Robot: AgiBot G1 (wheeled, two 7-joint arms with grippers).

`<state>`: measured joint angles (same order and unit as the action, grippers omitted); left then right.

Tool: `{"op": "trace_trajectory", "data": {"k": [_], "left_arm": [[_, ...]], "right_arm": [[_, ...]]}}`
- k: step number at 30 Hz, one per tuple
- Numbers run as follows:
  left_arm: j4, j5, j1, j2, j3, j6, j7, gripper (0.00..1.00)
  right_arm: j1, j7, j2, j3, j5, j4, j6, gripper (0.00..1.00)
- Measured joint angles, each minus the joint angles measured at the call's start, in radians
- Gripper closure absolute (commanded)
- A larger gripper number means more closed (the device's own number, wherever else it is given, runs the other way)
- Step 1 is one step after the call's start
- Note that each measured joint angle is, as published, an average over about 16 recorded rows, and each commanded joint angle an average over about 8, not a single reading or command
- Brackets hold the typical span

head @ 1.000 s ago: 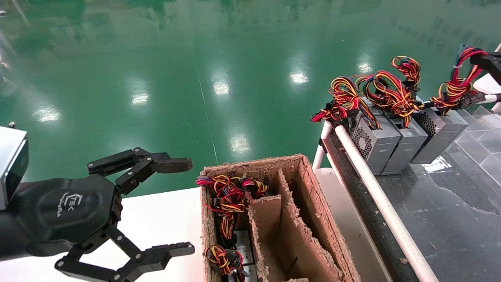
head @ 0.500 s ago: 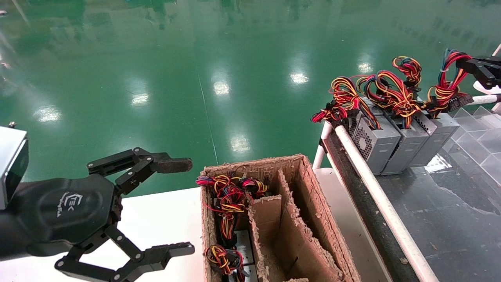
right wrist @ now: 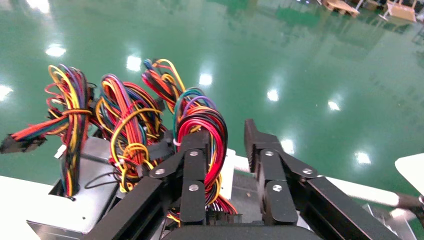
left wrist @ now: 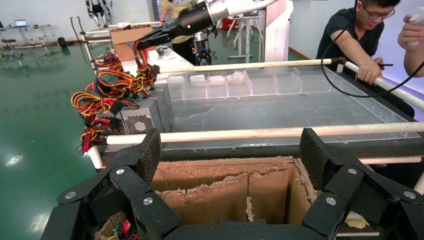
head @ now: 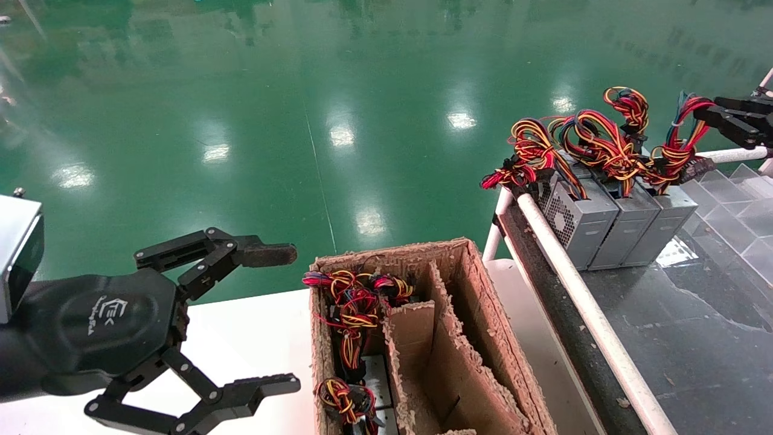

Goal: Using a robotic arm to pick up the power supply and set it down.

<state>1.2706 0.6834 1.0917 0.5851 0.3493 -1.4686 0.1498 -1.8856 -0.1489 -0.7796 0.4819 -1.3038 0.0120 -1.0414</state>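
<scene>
The right gripper [head: 712,115] of the robotic arm [left wrist: 220,10] sits at the far right corner of the dark conveyor table [head: 694,338], its black linkage fingers [right wrist: 192,170] spread apart, one finger against the red wire bundle [right wrist: 202,125] of the power supply [head: 661,226] and the other clear of it; the grey box stands on the table's far end, touching the second of two other grey power supply units [head: 580,220] lined up behind the white rail [head: 580,296], each topped with red and yellow wiring; clear plastic bins [left wrist: 225,85] run along the table's far edge; the left gripper [head: 266,320] hangs idle with its fingers wide open above the white bench [head: 253,338], just beside a worn cardboard box [head: 477,314] whose left compartment holds more wire-topped units [head: 350,314]; a man in a black shirt [left wrist: 360,40] leans over the table's opposite rail.
</scene>
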Motion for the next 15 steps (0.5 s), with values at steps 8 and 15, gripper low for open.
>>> {"op": "trace_trajectory", "data": {"k": [8,15], "left_arm": [[0.0,0.0,0.0,0.0,0.0,0.0,0.0,0.0],[0.0,0.0,0.0,0.0,0.0,0.0,0.0,0.0]], "right_arm": [[-0.007,0.036,0.009,0.013,-0.018,0.007,-0.013,0.0],[-0.018,0.061,0.03,0.005,-0.007,-0.001,-0.067,0.0]]}}
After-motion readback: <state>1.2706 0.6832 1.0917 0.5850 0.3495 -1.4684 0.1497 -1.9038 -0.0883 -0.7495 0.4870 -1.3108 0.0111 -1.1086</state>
